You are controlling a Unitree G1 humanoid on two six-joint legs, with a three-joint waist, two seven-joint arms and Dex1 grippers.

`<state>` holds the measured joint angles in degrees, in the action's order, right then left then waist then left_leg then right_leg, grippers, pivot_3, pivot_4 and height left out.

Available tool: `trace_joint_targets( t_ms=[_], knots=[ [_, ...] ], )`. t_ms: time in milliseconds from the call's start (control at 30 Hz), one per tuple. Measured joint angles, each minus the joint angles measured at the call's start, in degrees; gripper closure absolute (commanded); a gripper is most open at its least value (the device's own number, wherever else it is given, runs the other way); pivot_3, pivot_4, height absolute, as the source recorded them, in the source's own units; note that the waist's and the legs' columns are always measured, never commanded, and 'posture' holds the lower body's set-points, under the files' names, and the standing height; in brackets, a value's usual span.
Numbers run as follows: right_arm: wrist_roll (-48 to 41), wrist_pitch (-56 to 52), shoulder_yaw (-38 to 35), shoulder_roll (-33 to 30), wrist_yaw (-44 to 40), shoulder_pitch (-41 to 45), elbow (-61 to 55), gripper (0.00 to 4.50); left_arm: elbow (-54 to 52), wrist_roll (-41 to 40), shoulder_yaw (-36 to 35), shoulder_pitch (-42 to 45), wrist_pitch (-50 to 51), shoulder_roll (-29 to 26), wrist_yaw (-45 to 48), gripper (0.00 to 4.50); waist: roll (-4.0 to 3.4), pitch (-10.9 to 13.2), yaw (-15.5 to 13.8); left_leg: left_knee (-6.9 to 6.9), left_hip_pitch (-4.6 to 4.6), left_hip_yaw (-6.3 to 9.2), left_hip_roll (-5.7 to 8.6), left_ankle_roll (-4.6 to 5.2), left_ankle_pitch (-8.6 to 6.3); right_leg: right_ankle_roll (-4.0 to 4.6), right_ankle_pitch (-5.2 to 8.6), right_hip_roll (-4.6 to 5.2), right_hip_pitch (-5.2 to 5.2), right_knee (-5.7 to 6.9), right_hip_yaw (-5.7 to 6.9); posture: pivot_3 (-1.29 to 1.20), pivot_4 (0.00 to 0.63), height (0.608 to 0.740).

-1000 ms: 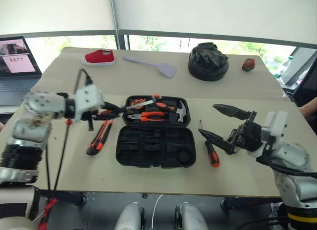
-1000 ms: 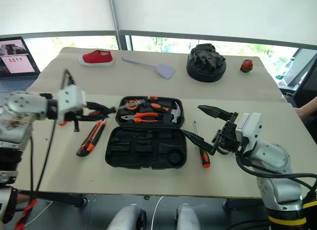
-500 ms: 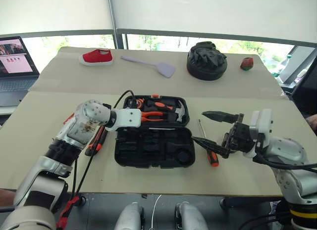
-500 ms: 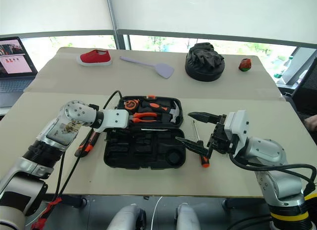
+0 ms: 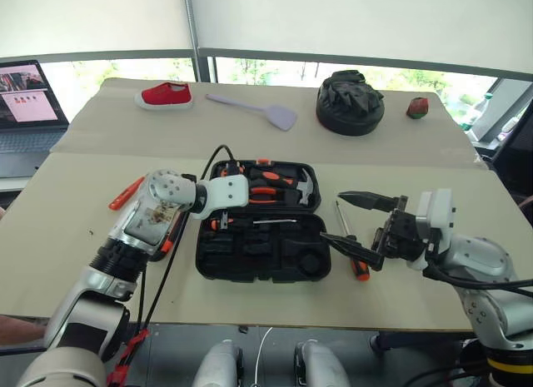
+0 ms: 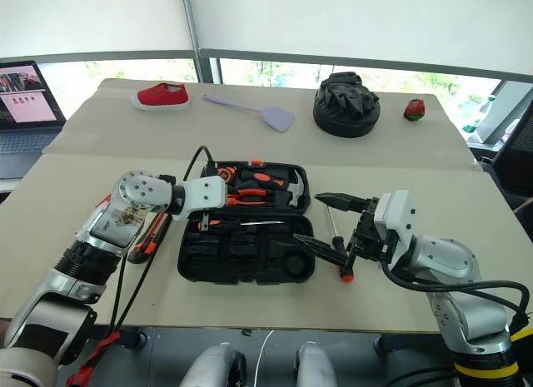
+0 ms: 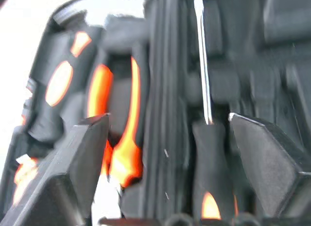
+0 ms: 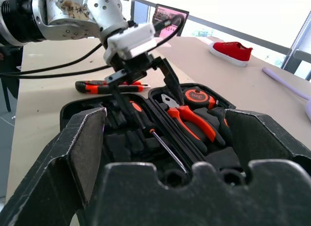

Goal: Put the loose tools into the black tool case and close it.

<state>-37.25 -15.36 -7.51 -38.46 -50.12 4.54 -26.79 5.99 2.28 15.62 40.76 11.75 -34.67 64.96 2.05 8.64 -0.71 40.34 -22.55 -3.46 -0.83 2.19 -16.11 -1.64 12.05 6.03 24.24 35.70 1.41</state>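
The black tool case point(image 5: 287, 262) lies open mid-table, with pliers and a hammer in its far half. My left gripper point(image 5: 215, 220) hangs open over the case's left end. Its fingers point(image 7: 92, 143) stand apart on either side of a black-and-orange screwdriver point(image 5: 271, 222) lying along the hinge line. To the right of the case, my right gripper point(image 5: 333, 216) is open above a second black-and-orange screwdriver point(image 5: 353, 255) on the table. The utility knife point(image 8: 104, 86) lies left of the case, partly under my left arm. A thin orange screwdriver point(image 5: 127, 193) lies further left.
At the back of the table are a red shoe point(image 5: 165, 95), a lilac spatula point(image 5: 258, 111), a lumpy black bundle point(image 5: 350, 104) and a small red object point(image 5: 417, 108). A laptop point(image 5: 25, 112) stands at the far left.
My left arm swung right from beside the case to over its left end. Its fingers opened, and a screwdriver now lies along the hinge line. The right gripper stayed open in place.
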Motion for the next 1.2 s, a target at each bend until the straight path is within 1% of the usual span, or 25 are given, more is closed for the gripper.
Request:
trace_joint_targets(
  t_ms=[67,167,200,233,267,300,367,433,633,733,800,833,900,933,967,1000,1100,1133,1167,1200],
  knots=[
    [-2.0,-0.9,-0.7,2.4,1.8,-0.5,-0.1,0.00,-0.8,-2.0,-1.9,-2.0,2.6,0.8,-0.9,2.24,0.00,0.0,0.2,-0.01,0.08,-0.02,-0.01,0.00,0.00,0.01,0.00,-0.02,0.00,0.06,-0.09,0.00,0.150,0.740],
    [-2.3,-1.3,-1.1,2.5,2.3,-0.6,-0.1,0.00,-0.5,-3.3,-2.5,-4.3,5.9,2.9,-3.0,3.36,-0.01,0.0,0.1,0.00,0.07,-0.02,0.01,0.00,0.00,0.00,0.00,-0.02,0.00,0.06,-0.11,0.00,0.150,0.740],
    [-2.3,-1.3,-1.1,2.5,2.3,-0.7,-0.2,0.00,-0.5,-3.5,-2.5,-4.9,6.3,3.2,-3.4,3.55,-0.01,0.0,0.1,0.00,0.08,-0.03,0.01,0.01,0.00,0.00,0.00,-0.02,0.00,0.05,-0.12,0.00,0.150,0.740],
    [-2.2,-1.3,-1.1,2.5,2.1,-0.9,-0.2,0.00,-0.5,-3.5,-2.4,-5.3,6.7,3.3,-3.7,4.07,-0.01,0.0,0.1,0.00,0.07,-0.03,0.01,0.01,-0.01,0.00,0.00,-0.02,0.00,0.05,-0.12,0.00,0.150,0.740],
    [-2.2,-1.3,-1.1,2.5,2.0,-1.0,-0.2,0.00,-0.5,-3.4,-2.2,-5.8,7.1,3.3,-3.7,4.36,-0.01,0.0,0.0,0.00,0.08,-0.03,0.02,0.01,-0.01,0.00,0.00,-0.02,0.00,0.05,-0.12,0.00,0.150,0.740],
    [-2.2,-1.3,-1.1,2.5,2.0,-1.0,-0.2,0.00,-0.5,-3.2,-1.9,-6.2,7.1,3.2,-3.8,4.44,-0.01,0.0,0.0,-0.01,0.07,-0.03,0.02,0.01,-0.01,0.00,0.01,-0.02,0.00,0.05,-0.12,0.00,0.150,0.740],
    [-2.1,-1.3,-1.1,2.5,1.9,-1.0,-0.2,0.00,-0.4,-1.4,-0.4,-6.5,4.6,2.4,-4.4,4.44,-0.01,0.0,0.0,0.00,0.10,-0.03,0.03,0.01,-0.01,0.00,0.00,-0.02,-0.03,0.05,-0.13,0.00,0.150,0.740],
    [-2.0,-1.3,-1.1,2.6,1.9,-1.0,-0.2,0.00,-0.2,-0.2,0.5,-6.2,4.5,2.5,-4.9,4.44,-0.01,0.0,0.0,-0.01,0.19,-0.04,0.03,0.02,-0.01,0.00,0.01,-0.02,-0.12,0.04,-0.16,0.00,0.150,0.740],
    [-1.5,-1.3,-1.0,3.1,1.8,-1.3,-0.1,0.00,1.3,0.9,2.6,-5.0,5.4,3.8,-5.2,4.44,-0.09,-0.1,-0.2,-0.01,0.27,-0.04,0.06,0.03,-0.02,-0.05,0.03,-0.02,-0.21,0.05,-0.28,0.00,0.150,0.740],
    [-0.5,-1.2,-1.1,3.6,2.6,-2.6,-0.1,0.00,2.0,1.9,3.1,-4.9,5.2,5.4,-6.7,4.44,-0.17,-0.3,-0.5,-0.01,0.32,-0.04,0.12,0.07,-0.04,-0.15,0.09,-0.02,-0.29,0.05,-0.49,0.00,0.150,0.740],
    [0.0,-1.2,-1.6,3.7,3.1,-3.7,-0.1,0.00,2.5,1.4,2.3,-4.9,4.6,5.9,-7.2,3.92,-0.18,-0.3,-0.5,0.00,0.31,-0.05,0.13,0.08,-0.05,-0.15,0.09,-0.02,-0.27,0.05,-0.54,0.00,0.150,0.740],
    [0.0,-1.2,-2.6,3.7,3.1,-4.8,-0.2,0.00,2.6,0.0,1.4,-5.5,4.1,6.2,-7.0,3.75,-0.19,-0.3,-0.6,-0.01,0.31,-0.05,0.13,0.08,-0.05,-0.15,0.09,-0.02,-0.27,0.05,-0.55,0.00,0.150,0.740],
    [0.0,-1.2,-6.5,2.6,3.1,-10.1,-1.0,0.00,2.8,-7.2,-3.8,-8.3,2.6,7.4,-4.5,3.01,-0.17,-0.3,-0.6,0.00,0.12,-0.04,0.08,0.09,-0.05,-0.15,0.09,-0.03,-0.06,0.07,-0.55,0.00,0.150,0.740],
    [0.0,-1.3,-8.5,2.1,2.9,-12.7,-1.1,0.00,2.9,-10.1,-6.2,-9.5,1.2,7.0,-3.0,2.72,-0.15,-0.3,-0.5,-0.01,0.07,-0.04,0.07,0.09,-0.06,-0.14,0.09,-0.05,0.00,0.06,-0.55,0.00,0.150,0.740],
    [0.0,-1.2,-10.2,1.8,2.7,-15.1,-1.3,0.00,2.9,-12.6,-8.4,-10.3,-0.7,6.3,-1.3,2.26,-0.15,-0.2,-0.3,-0.02,0.06,-0.03,0.06,0.09,-0.06,-0.13,0.09,-0.06,0.02,0.07,-0.55,0.00,0.150,0.740],
    [0.0,-1.2,-11.8,1.7,2.4,-17.7,-1.5,0.00,2.9,-14.8,-10.7,-10.8,-2.7,5.2,0.5,1.83,-0.15,-0.2,-0.2,-0.03,0.08,-0.03,0.04,0.09,-0.06,-0.13,0.09,-0.08,0.01,0.07,-0.54,0.00,0.150,0.740],
    [0.4,-0.3,-14.9,2.1,1.7,-23.3,-2.2,0.00,2.5,-18.6,-14.7,-12.6,-6.4,1.6,4.8,0.84,-0.22,-0.3,0.2,-0.07,0.24,-0.11,0.03,0.09,-0.06,-0.12,0.09,-0.10,-0.10,0.06,-0.67,0.00,0.150,0.740],
    [1.0,0.8,-16.7,2.7,1.6,-26.8,-2.7,0.00,2.4,-19.8,-15.4,-14.8,-7.8,-1.0,7.8,0.50,-0.27,-0.3,0.3,-0.16,0.34,-0.14,0.03,0.10,-0.07,-0.12,0.10,-0.10,-0.15,0.04,-0.71,0.00,0.150,0.740],
    [1.6,1.8,-18.3,3.6,1.7,-29.3,-2.9,0.00,2.5,-20.6,-16.2,-16.7,-8.5,-3.0,10.1,0.22,-0.28,-0.3,0.3,-0.23,0.37,-0.17,0.03,0.10,-0.07,-0.11,0.12,-0.10,-0.14,0.03,-0.72,0.00,0.150,0.740],
    [2.9,3.3,-20.1,4.9,1.7,-32.4,-2.9,0.00,3.1,-21.2,-17.0,-19.1,-9.3,-5.0,12.3,0.06,-0.28,-0.3,0.3,-0.28,0.37,-0.18,0.02,0.10,-0.07,-0.11,0.14,-0.10,-0.09,0.02,-0.71,0.00,0.150,0.740]
  ],
)
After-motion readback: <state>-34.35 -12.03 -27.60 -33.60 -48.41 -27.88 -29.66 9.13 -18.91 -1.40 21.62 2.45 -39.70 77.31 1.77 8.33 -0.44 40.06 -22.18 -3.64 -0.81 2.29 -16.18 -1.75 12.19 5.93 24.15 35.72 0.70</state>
